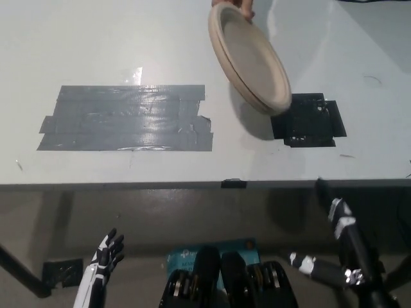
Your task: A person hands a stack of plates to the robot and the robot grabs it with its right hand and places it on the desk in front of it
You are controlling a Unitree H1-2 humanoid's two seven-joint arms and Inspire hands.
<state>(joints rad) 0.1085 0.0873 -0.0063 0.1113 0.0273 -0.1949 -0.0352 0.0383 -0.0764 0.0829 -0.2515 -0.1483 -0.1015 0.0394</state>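
A stack of beige plates (249, 58) hangs tilted above the far side of the white desk (96, 38), held at its top rim by a person's hand (239, 5) at the picture's top edge. My black right hand (339, 244) is low at the lower right, below the desk's front edge, open with its fingers spread and well short of the plates. My white left hand (103, 263) rests at the lower left under the desk edge, fingers apart and empty.
A broad patch of grey tape (128, 119) covers the desk's left middle. A black tape square (308, 120) lies just under the plates' lower rim. A small black tab (233, 184) sits on the front edge. A teal item (186, 256) lies on the floor.
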